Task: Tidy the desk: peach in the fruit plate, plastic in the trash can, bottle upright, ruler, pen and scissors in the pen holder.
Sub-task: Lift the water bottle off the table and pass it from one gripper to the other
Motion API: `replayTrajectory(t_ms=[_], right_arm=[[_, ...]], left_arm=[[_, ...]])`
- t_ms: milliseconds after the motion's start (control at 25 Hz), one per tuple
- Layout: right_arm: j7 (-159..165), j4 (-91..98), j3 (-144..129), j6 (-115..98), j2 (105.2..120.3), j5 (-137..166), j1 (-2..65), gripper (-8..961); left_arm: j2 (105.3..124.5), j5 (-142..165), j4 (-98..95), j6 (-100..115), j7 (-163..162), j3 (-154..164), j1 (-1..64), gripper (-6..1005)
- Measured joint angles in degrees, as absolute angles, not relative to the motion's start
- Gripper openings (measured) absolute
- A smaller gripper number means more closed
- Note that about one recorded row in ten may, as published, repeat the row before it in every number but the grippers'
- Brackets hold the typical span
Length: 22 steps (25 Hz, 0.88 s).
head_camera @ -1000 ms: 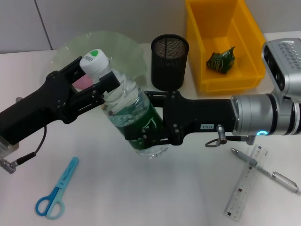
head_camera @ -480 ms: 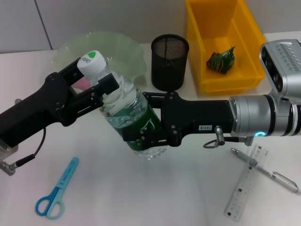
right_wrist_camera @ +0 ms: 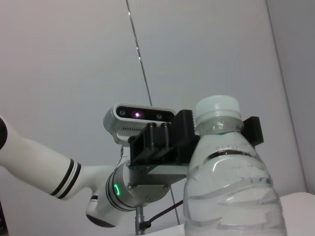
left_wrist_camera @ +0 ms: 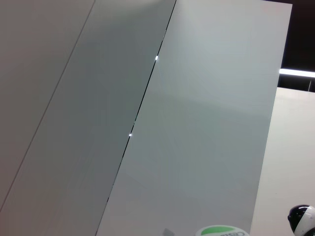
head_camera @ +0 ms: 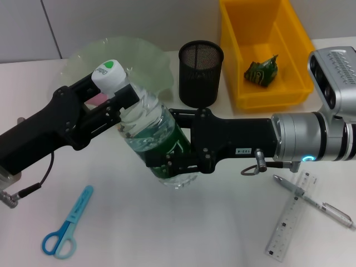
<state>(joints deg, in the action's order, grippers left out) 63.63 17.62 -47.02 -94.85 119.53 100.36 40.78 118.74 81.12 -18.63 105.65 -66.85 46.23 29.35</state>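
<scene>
Currently the right arm holds the bottle [head_camera: 153, 136] above the desk [head_camera: 167, 233], near its middle. The left gripper [head_camera: 114, 97] is starting to close around the neck just under the white cap [head_camera: 108, 72], one finger on each side; the right gripper [head_camera: 169, 156] clamps the lower body around the green label. Compared with one second ago, the cap has shifted slightly toward the robot's left and the bottle's tilt is about the same; over the last half second the change is very small. The bottle remains tilted, cap toward the fruit plate [head_camera: 139, 55], and whether its base touches the desk cannot be determined. Judgement: the left gripper is closing on the bottle's neck while the right one holds the bottle still. The right wrist view shows the bottle shoulder and cap with the left gripper behind them. The plastic wrapper [head_camera: 261, 71] already lies in the yellow trash bin [head_camera: 295, 50]. A pink object in the fruit plate, mostly hidden by the left gripper, may be the peach. The scissors [head_camera: 68, 223], pen [head_camera: 311, 200] and ruler [head_camera: 289, 217] lie on the desk, well apart from the pen holder [head_camera: 200, 72].
</scene>
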Motion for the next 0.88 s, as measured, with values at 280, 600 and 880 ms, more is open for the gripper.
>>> replayTrajectory(t_ms=[280, 600, 880], right_arm=[[63.28, 17.50, -47.02, -94.88, 119.53, 100.36, 40.78, 802], [63.26, 17.49, -47.02, -94.94, 119.53, 100.38, 40.78, 804], [63.24, 17.49, -47.02, -95.00, 119.53, 100.51, 40.78, 806]], left_arm=[[118.74, 81.12, -18.63, 105.64, -66.85, 46.23, 29.35, 615], [118.57, 81.12, -18.63, 105.55, -66.87, 46.15, 29.30, 617], [118.57, 81.12, -18.63, 105.54, -66.88, 45.96, 29.24, 618]])
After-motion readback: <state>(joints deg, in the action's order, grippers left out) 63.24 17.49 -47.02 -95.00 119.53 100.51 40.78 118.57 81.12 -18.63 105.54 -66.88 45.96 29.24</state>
